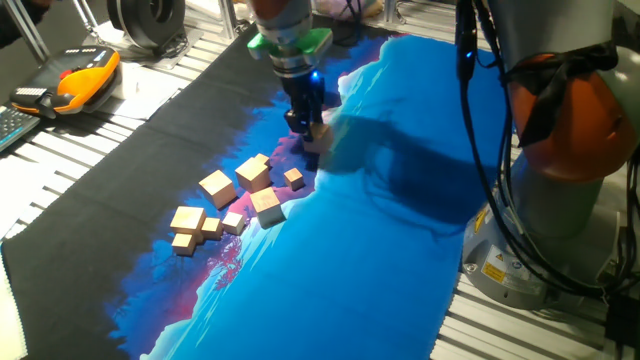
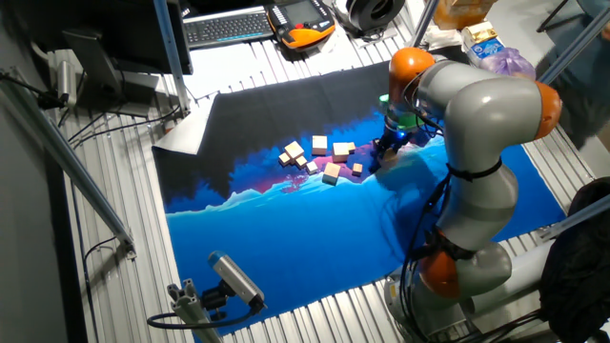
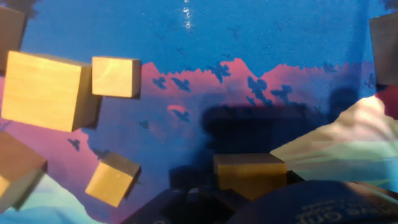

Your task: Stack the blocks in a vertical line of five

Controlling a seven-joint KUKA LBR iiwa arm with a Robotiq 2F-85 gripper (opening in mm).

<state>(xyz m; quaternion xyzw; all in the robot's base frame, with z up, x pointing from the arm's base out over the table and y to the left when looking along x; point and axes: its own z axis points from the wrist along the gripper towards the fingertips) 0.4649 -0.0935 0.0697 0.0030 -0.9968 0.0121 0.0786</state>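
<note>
My gripper point(image 1: 306, 122) hangs low over the blue and pink mat, to the right of the scattered blocks. A small tan wooden block point(image 1: 318, 137) sits at its fingertips. In the hand view this block point(image 3: 249, 172) lies right against the dark gripper point(image 3: 242, 193) at the bottom edge, with a shadow on the mat behind it, so the jaws look shut on it. Several loose blocks lie to the left, among them a large one point(image 1: 253, 172), another point(image 1: 215, 185) and a small one point(image 1: 293, 178). No blocks are stacked. The gripper also shows in the other fixed view point(image 2: 381, 152).
The printed mat point(image 1: 400, 220) covers the slatted table. The robot's base and cables point(image 1: 560, 200) stand at the right. An orange pendant point(image 1: 85, 80) lies at the back left. In the hand view, blocks lie at left point(image 3: 43, 90), point(image 3: 116, 76), point(image 3: 112, 180).
</note>
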